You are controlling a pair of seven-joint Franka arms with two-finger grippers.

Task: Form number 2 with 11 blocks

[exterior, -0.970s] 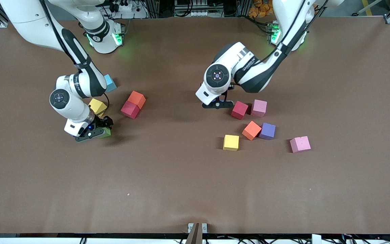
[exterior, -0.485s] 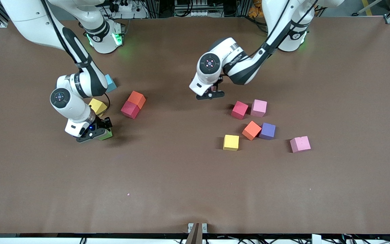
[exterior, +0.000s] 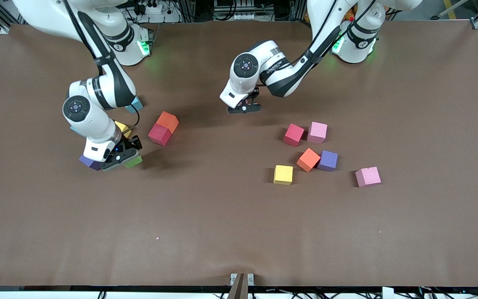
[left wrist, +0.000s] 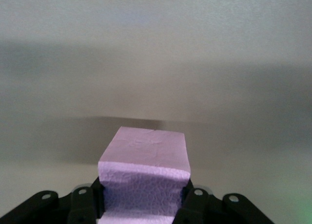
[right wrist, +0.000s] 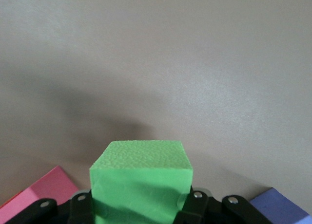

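Front view gives me the whole brown table [exterior: 239, 232], and no digit stands on it: no row, no column, nothing of the number 2 laid down. By my judgement the task is at its very start, with all eleven placements left.

I take the touching red cube [exterior: 158, 135] and orange cube [exterior: 167, 121] as my landmark pair. My right gripper [exterior: 119, 158] is low over the table, toward the right arm's end from that pair, clamped on the green cube [exterior: 135, 162]. I cannot tell whether that cube rests on the table or is just off it. My left gripper [exterior: 244, 109] hangs over bare table toward the left arm's end from the pair, closed on a pale lilac cube [left wrist: 145, 158]; its true colour is unclear to me.

Toward the left arm's end from the pair, well apart, lie six loose cubes: red [exterior: 293, 135] beside pink [exterior: 318, 132], orange [exterior: 308, 159] touching purple [exterior: 328, 160], a yellow [exterior: 283, 174] and another pink [exterior: 367, 176].

Toward the right arm's end from the pair sit a purple [exterior: 89, 162], a half-hidden yellow [exterior: 122, 126] and a light-blue cube [exterior: 136, 106].
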